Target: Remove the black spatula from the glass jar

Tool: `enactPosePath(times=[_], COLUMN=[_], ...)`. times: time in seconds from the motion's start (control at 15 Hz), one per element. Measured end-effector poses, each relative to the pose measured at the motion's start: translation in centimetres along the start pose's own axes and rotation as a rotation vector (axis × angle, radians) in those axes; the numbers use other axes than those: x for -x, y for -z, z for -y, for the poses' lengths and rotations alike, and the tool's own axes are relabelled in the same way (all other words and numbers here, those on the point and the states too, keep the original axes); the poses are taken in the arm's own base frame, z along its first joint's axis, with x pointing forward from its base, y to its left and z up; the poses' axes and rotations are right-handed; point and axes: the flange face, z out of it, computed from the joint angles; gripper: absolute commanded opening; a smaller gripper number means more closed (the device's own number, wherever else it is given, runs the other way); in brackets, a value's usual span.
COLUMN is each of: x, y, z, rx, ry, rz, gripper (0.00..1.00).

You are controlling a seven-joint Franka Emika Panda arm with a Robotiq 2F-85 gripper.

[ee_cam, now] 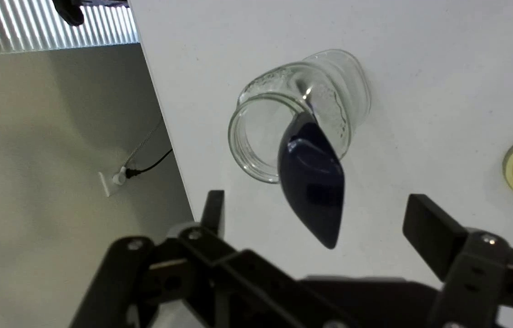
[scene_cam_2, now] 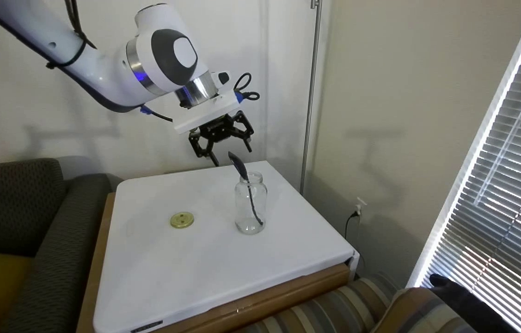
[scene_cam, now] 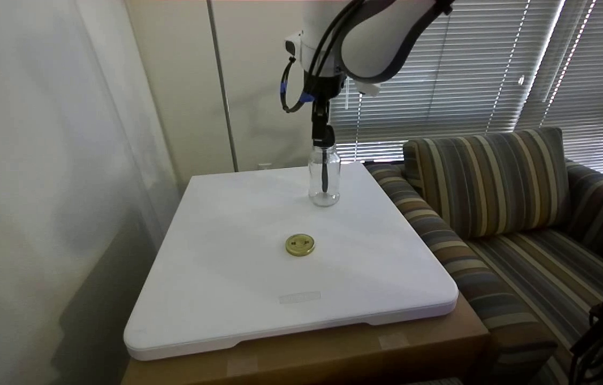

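Note:
The black spatula (scene_cam_2: pixel 237 164) stands tilted in the glass jar (scene_cam_2: pixel 242 210), its rounded head above the rim and its thin handle inside. The head leans against the rim in the wrist view, where the spatula (ee_cam: pixel 312 177) and jar (ee_cam: pixel 338 86) show from above. My gripper (scene_cam_2: pixel 233 156) is open above the jar, its fingertips about level with the top of the head. In the wrist view the gripper's fingers (ee_cam: pixel 320 214) stand wide apart on either side of the head, touching nothing. In an exterior view the gripper (scene_cam: pixel 323 141) hides the head above the jar (scene_cam: pixel 333 184).
A yellowish round lid (scene_cam: pixel 299 245) lies flat on the white table (scene_cam: pixel 226 278), away from the jar. The table's edge and a wall with a plugged-in cord (ee_cam: pixel 122 175) are near the jar. A striped armchair (scene_cam: pixel 488 182) stands beside the table.

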Motion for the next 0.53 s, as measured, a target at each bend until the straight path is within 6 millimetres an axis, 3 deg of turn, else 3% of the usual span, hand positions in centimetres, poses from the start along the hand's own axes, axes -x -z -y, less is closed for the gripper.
enactPosePath(times=[0.27, 0.53], x=[-0.5, -0.8], y=[-1.3, -0.9], z=[-0.1, -1.0], rx=[0.020, 0.073], ry=[0.026, 0.058], rz=[0.013, 0.037], gripper=[0.99, 1.00])
